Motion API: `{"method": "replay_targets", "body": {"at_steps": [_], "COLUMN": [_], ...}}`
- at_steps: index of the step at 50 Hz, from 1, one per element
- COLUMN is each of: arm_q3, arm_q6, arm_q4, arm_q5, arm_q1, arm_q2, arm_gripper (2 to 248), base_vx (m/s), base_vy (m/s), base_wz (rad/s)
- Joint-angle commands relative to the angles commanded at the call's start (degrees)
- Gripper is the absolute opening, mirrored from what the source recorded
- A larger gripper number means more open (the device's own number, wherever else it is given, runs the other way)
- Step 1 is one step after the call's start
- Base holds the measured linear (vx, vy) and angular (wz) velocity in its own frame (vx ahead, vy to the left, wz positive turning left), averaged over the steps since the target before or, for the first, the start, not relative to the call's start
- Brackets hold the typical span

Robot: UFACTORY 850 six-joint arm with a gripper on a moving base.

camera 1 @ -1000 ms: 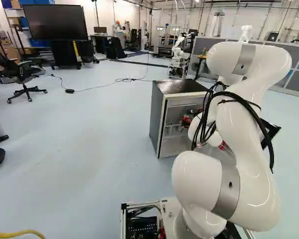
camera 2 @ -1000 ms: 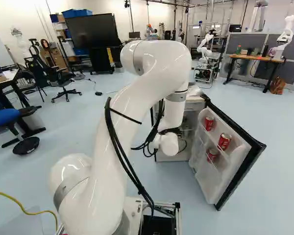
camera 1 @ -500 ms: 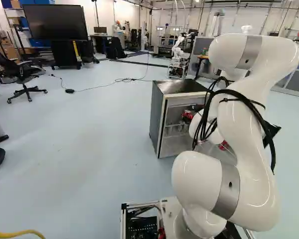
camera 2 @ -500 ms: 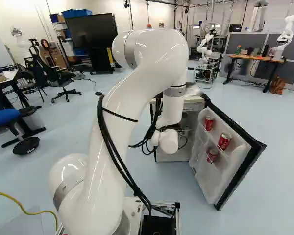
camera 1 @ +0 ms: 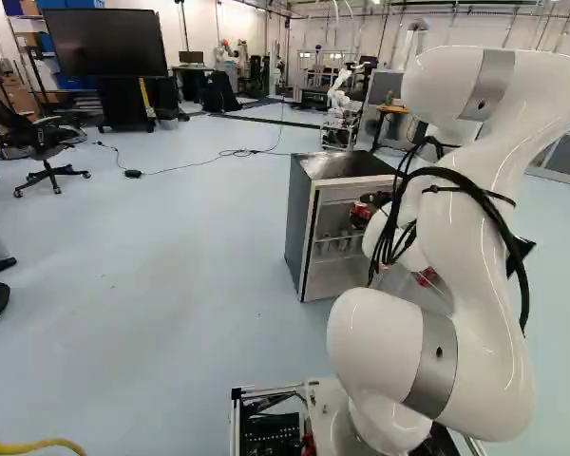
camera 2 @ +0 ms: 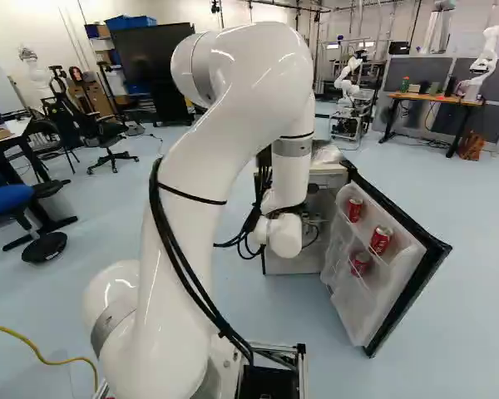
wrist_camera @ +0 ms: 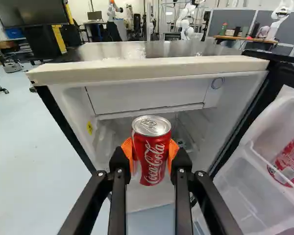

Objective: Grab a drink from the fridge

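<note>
Black with orange pads, my gripper (camera 1: 373, 201) is partly hidden by the arm in the left base view, at the fridge's opening. A red can (camera 1: 360, 217) is beside it. In the wrist view the gripper (wrist_camera: 150, 157) is shut on this upright red can (wrist_camera: 152, 169), an orange pad on each side. The fridge (wrist_camera: 157, 69) stands open behind the can, which is lower than its top edge. How far the can is from the opening, I cannot tell. Several red cans (camera 2: 381, 240) sit in the shelves of the open door (camera 2: 349, 303).
The fridge door reaches toward the base, right of the arm in the right base view. Beyond it stand a wooden table (camera 2: 432, 98) and another robot (camera 2: 348, 83). Office chairs (camera 2: 108, 137) and a large screen (camera 1: 105, 43) are farther off.
The arm has risen, and the can has gone up with the gripper. The base, the fridge and the cans in the door have not moved.
</note>
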Motion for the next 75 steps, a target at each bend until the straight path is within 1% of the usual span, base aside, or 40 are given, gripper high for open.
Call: {"method": "replay_targets", "body": {"at_steps": [17, 54, 75], "arm_q3": [1.3, 3.1, 2.8], "arm_q6": [0.0, 0.0, 0.0], "arm_q4": [0.0, 0.0, 0.0], "arm_q5": [0.9, 0.9, 0.9], "arm_q1": [-0.1, -0.1, 0.3], "arm_q2": [3.2, 9.5, 12.2], "arm_gripper": [91, 91, 91], "base_vx": [0.000, 0.000, 0.000], "base_vy": [0.000, 0.000, 0.000], "base_wz": [0.000, 0.000, 0.000]}}
